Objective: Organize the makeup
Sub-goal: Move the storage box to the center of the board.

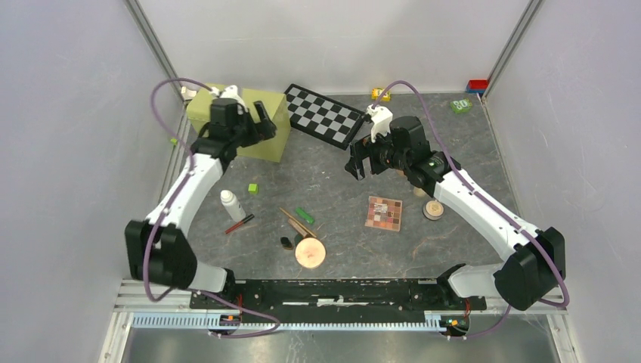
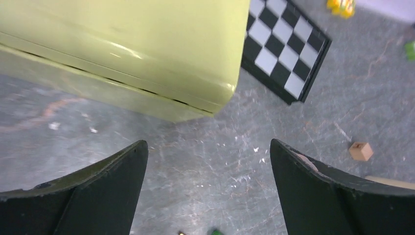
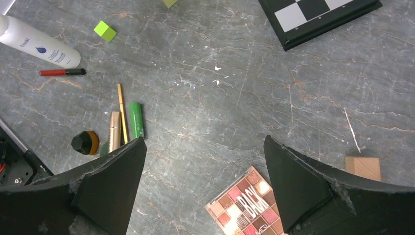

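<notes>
Two claws hang spread and empty over the bench (image 1: 348, 227): the left claw (image 2: 208, 143) beside the yellow-green box (image 1: 243, 130). Loose on the bench lie the white bottle (image 1: 232, 205), red pencil (image 1: 239, 224), green tube (image 1: 305, 215), black brush (image 1: 287, 243), round peach compact (image 1: 310, 252), then the eyeshadow palette (image 1: 384, 213), near the right claw (image 3: 204, 139)

Eyeshadow palette (image 3: 242, 208): large white letters, not clearly readable, ran slantwise across the pink and brown pans, as seen from the right wrist. Smaller letters beneath them were cut off at the frame's lower edge and could not be made out.
White bottle (image 3: 41, 45): bore a blue drop sign beside a short line of small dark print, too fine to read.
</notes>
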Robot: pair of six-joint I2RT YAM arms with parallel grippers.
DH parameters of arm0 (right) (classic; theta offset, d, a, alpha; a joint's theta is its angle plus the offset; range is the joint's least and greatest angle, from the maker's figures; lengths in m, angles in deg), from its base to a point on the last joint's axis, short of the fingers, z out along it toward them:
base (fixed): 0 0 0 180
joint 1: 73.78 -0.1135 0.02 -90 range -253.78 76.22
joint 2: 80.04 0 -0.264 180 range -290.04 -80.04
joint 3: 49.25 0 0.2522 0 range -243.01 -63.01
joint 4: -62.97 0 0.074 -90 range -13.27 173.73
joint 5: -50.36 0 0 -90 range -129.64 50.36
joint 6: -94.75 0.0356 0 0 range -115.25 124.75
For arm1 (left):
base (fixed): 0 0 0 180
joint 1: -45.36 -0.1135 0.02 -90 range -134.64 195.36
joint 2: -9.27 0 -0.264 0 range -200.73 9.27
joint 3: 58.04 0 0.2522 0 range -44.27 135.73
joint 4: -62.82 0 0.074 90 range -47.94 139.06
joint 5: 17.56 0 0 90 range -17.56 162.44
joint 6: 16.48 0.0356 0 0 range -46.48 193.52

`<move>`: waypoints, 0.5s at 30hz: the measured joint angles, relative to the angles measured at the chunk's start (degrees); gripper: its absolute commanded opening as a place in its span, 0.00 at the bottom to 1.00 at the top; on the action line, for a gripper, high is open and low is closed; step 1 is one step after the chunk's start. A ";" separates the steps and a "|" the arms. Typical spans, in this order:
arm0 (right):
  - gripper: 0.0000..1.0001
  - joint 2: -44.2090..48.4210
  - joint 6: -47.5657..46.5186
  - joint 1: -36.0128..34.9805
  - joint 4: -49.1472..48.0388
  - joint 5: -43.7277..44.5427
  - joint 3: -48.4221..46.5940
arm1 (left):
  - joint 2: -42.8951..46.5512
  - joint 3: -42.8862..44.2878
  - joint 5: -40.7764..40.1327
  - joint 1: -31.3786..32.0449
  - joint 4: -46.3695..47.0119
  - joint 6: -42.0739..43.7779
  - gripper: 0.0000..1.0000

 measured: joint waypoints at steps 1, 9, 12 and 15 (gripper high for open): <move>0.97 0.00 0.00 0.00 0.15 0.26 0.00 | 2.27 0.07 -0.39 -0.98 -0.57 0.48 1.00; 0.97 0.07 0.02 0.00 0.57 0.98 0.15 | 9.84 4.52 1.14 -20.24 1.05 2.05 1.00; 0.97 0.22 0.02 0.00 0.66 1.01 0.61 | 9.11 2.93 2.51 -26.73 3.17 1.99 1.00; 0.97 0.24 0.02 0.00 0.63 1.07 0.92 | 8.04 -0.68 3.72 -29.88 6.80 1.97 1.00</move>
